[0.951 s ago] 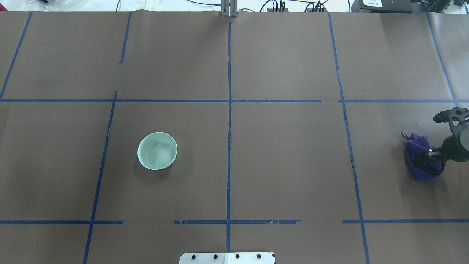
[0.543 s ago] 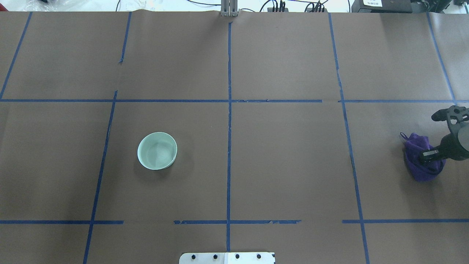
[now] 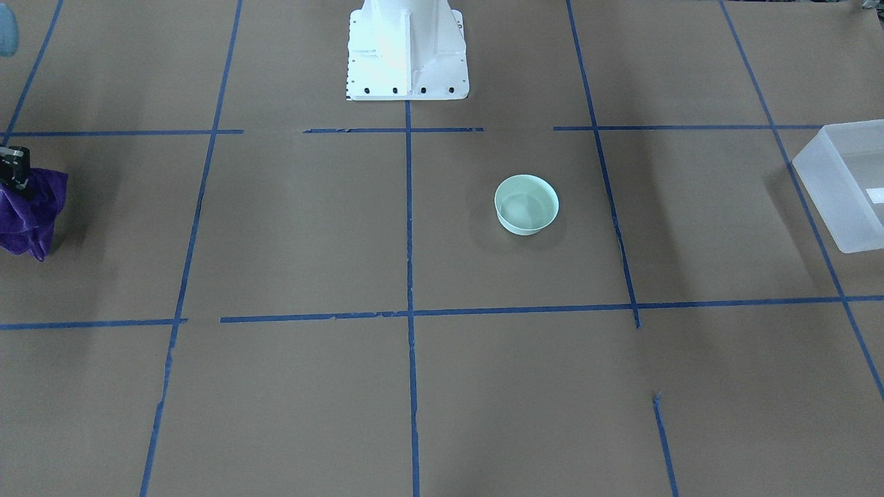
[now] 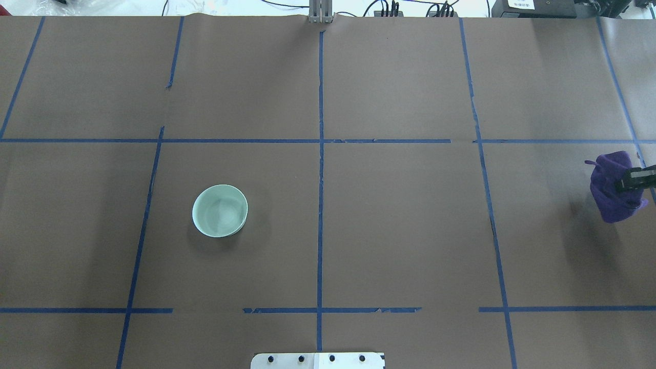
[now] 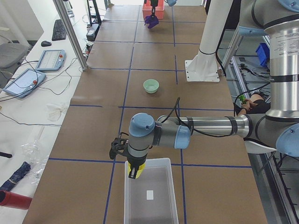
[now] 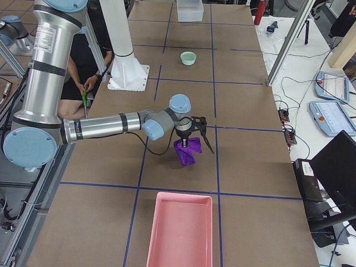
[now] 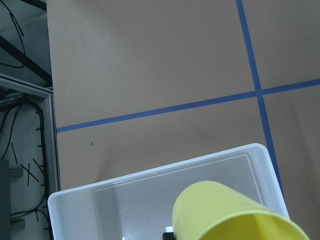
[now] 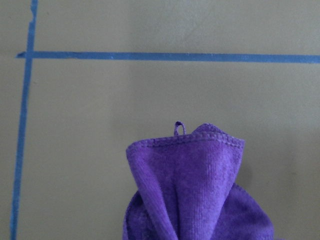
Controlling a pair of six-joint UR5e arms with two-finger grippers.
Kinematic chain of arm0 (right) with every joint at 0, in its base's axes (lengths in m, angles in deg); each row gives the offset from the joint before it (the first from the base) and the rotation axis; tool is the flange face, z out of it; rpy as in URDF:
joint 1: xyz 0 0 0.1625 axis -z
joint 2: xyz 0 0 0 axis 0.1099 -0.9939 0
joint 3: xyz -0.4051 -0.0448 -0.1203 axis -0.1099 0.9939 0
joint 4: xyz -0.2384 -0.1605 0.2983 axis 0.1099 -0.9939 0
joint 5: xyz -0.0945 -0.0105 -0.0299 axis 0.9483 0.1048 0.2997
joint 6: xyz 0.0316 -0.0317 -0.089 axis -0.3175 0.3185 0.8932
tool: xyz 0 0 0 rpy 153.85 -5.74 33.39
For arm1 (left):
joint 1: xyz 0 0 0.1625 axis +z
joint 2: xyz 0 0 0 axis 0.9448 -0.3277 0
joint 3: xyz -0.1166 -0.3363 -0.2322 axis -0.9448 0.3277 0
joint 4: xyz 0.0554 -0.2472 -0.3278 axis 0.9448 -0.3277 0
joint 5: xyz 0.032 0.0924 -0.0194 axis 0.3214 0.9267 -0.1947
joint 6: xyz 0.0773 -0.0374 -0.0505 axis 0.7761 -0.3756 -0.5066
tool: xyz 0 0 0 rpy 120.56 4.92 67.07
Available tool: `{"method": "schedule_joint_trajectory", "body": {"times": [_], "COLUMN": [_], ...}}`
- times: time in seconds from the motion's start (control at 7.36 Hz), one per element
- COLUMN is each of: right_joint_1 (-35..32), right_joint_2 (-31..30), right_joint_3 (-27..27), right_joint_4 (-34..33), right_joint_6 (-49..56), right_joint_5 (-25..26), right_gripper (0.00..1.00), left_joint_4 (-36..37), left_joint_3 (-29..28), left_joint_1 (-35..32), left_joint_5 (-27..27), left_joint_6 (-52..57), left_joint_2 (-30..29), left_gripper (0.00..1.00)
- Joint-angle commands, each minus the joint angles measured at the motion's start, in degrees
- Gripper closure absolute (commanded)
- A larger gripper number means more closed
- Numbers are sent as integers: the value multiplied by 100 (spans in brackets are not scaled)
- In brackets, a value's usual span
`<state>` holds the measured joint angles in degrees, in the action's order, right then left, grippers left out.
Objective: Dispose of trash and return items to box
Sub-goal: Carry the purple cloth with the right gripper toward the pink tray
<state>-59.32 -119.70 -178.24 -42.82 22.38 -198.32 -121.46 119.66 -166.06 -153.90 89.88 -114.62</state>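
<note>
Your left gripper (image 5: 134,171) is hovering with the yellow cup (image 7: 225,215) at its tip, directly over one end of the box (image 7: 150,172); its jaws are nearly closed on the cup. Your right gripper (image 4: 633,180) is pinching the purple cloth (image 4: 610,197), which is hanging beneath it.

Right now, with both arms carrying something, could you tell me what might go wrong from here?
1. The yellow cup under the left jaws hangs just inside the box, near its end wall. Released here, it might clip the rim and tumble outside.
2. The purple cloth dangles loosely from the right jaws, pinched only at its top. It may slip free, or its folds could snag the rim of the pink tray if carried there.
</note>
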Motion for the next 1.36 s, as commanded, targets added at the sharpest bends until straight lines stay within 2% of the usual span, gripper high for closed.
{"method": "schedule_joint_trajectory", "body": {"times": [0.0, 0.27, 0.41, 0.68, 0.95, 1.09, 1.22], "right_joint_1": [-754, -1685, -2003, -2409, -2795, -2954, -3069], "right_joint_2": [42, 462, 560, 587, 683, 692, 692], "right_joint_3": [-653, -752, -743, -743, -760, -761, -752], "right_joint_4": [-1064, -2085, -2254, -2309, -2309, -2309, -2309], "right_joint_6": [926, 2420, 2871, 3340, 3437, 3691, 3771], "right_joint_5": [-215, -198, -198, -163, -145, -145, -136], "right_gripper": [100, 100, 100, 100, 100, 100, 100], "left_joint_4": [-772, -943, -987, -1880, -2217, -2218, -2322], "left_joint_3": [-318, -573, -696, -1300, -1619, -1629, -1620], "left_joint_1": [44, 289, 499, 931, 976, 985, 994], "left_joint_5": [-50, -576, -787, -1034, -1052, -1052, -1052], "left_joint_6": [-542, -600, -600, -608, -608, -608, -600], "left_joint_2": [281, 354, 354, 354, 354, 354, 354], "left_gripper": [100, 100, 100, 100, 99, 46, 0]}}
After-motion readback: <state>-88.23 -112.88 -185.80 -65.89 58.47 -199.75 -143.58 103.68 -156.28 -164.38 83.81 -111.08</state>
